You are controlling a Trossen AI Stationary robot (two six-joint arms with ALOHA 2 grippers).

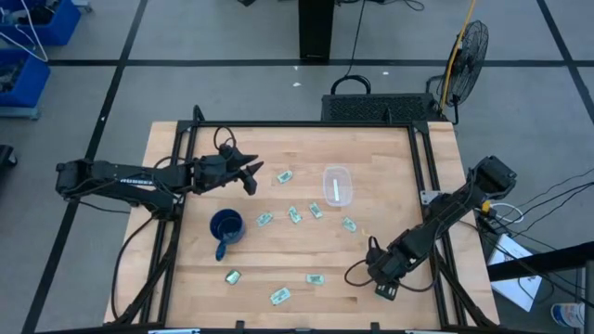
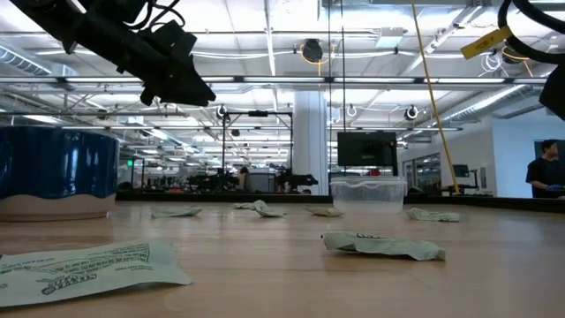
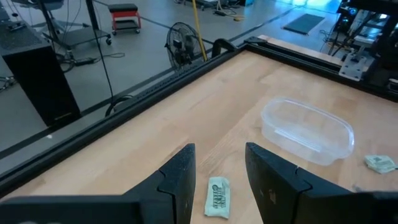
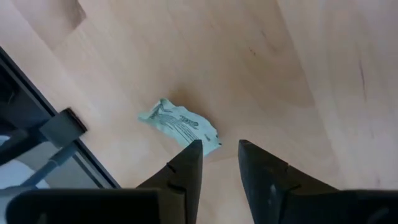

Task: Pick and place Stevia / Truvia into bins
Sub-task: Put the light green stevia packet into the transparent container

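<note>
Pale green and white Stevia packets (image 1: 294,215) lie scattered flat on the wooden tabletop (image 1: 390,167), most in a loose band across its middle and four nearer the front edge. The clear plastic bin (image 1: 338,185) stands upright toward the rear right of centre, with nothing lying inside it. A dark blue mug (image 1: 225,228) sits left of the middle packets.

The left tool (image 1: 252,174) hovers above the tabletop at rear left, fingers apart, with one packet (image 3: 217,196) lying on the wood between them in the left wrist view.

The right tool (image 4: 217,163) sits low by the front right corner, fingers apart and holding nothing, a crumpled packet (image 4: 179,125) just beyond the fingertips.
</note>
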